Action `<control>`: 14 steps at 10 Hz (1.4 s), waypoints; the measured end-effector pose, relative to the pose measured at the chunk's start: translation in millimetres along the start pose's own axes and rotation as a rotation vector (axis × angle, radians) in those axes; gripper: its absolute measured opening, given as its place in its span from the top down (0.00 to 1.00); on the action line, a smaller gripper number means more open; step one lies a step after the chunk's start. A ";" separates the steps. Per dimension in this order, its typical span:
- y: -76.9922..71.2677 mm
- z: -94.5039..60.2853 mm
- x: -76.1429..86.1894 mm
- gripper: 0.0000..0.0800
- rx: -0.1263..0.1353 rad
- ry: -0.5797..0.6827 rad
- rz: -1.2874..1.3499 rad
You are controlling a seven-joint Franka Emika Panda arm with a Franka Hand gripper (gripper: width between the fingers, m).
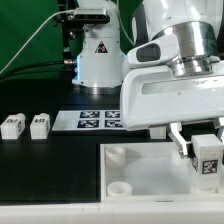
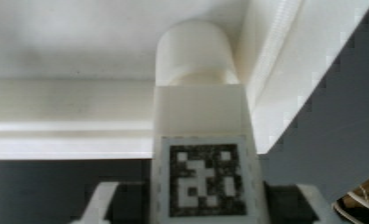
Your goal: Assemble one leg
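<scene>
Two loose legs (image 1: 12,125) side by side on the black table (image 1: 45,170) at the exterior view's left, marker board (image 1: 98,120) beside them, white tray (image 1: 140,188) nearer the camera, arm (image 1: 170,60) bent low at right, gripper (image 1: 205,160) clamped on the leg (image 1: 208,150), tag facing out, over the tray's right side.

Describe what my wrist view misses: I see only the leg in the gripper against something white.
Observer: That white is a large tray-like piece; the gripper holds the leg over its right part, by the exterior view.
Operator: Count the spare legs.
Observer: Two spare legs lie on the black table at the exterior view's left, beside the marker board.
Operator: Check the sockets.
Observer: Two round sockets show along the tray's left edge, with nothing in either.
</scene>
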State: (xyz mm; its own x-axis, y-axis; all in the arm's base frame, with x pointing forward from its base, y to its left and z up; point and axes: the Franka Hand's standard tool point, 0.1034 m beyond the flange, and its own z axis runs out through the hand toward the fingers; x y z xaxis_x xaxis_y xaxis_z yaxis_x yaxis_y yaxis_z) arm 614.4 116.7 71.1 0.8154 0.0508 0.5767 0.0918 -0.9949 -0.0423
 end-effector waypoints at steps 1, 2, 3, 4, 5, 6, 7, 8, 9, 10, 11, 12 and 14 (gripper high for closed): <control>-0.3 0.8 0.9 0.64 0.000 0.003 0.000; -0.7 0.8 1.2 0.64 0.001 -0.002 0.000; -0.6 0.8 1.3 0.64 0.002 -0.009 0.000; -0.5 0.9 1.2 0.64 0.002 -0.012 0.000; -0.7 2.2 -2.0 0.64 0.003 -0.027 -0.001; -0.6 2.2 -2.0 0.42 0.003 -0.027 -0.001; -0.6 2.3 -2.2 0.24 0.003 -0.028 -0.001; -0.6 2.3 -2.4 0.24 0.003 -0.028 -0.001; -0.6 2.4 -2.5 0.20 0.003 -0.028 -0.001; -0.5 2.4 -2.5 0.19 0.003 -0.028 -0.002; -0.5 2.4 -2.6 0.19 0.003 -0.028 -0.002; -0.5 2.4 -2.7 0.19 0.003 -0.029 -0.002; -0.5 2.5 -2.7 0.19 0.003 -0.029 -0.002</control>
State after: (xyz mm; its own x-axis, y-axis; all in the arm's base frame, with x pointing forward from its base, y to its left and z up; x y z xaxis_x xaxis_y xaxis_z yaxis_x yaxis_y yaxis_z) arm 613.5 117.3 67.6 0.8312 0.0551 0.5532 0.0951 -0.9945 -0.0437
